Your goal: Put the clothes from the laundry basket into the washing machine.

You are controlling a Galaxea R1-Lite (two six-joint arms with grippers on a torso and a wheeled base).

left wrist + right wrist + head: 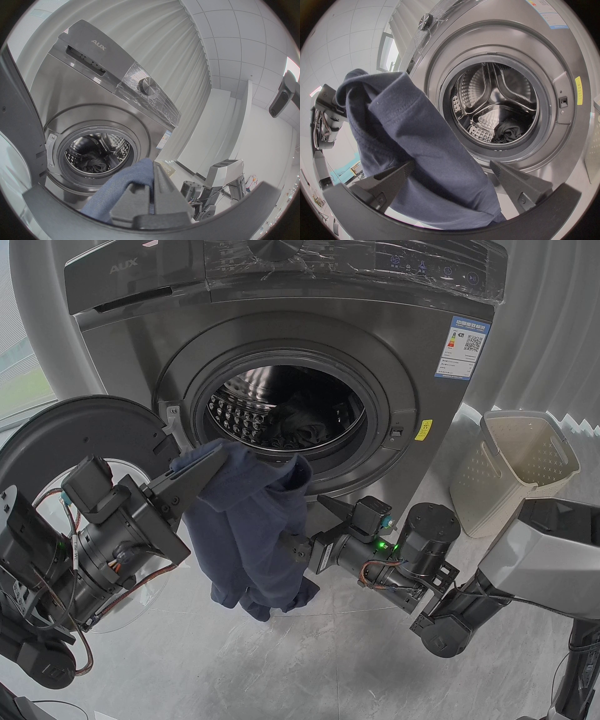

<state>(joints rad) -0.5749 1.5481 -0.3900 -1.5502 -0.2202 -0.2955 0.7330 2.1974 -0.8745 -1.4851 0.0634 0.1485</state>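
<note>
A navy blue garment [250, 534] hangs in front of the washing machine's open drum [287, 409], just below its rim. My left gripper [215, 459] is shut on the garment's top edge; the left wrist view shows the blue cloth [125, 184] pinched at the closed gripper [153, 187]. My right gripper [300, 521] stands open at the garment's right side, lower down. In the right wrist view the cloth [425, 140] drapes between its spread fingers [518, 184]. A dark bundle of clothes [512, 129] lies inside the drum [493, 103].
The round machine door [75, 434] stands open at the left, behind my left arm. A cream laundry basket [519, 471] sits on the floor right of the machine, its visible inside bare. Pale floor [312, 652] spreads below the garment.
</note>
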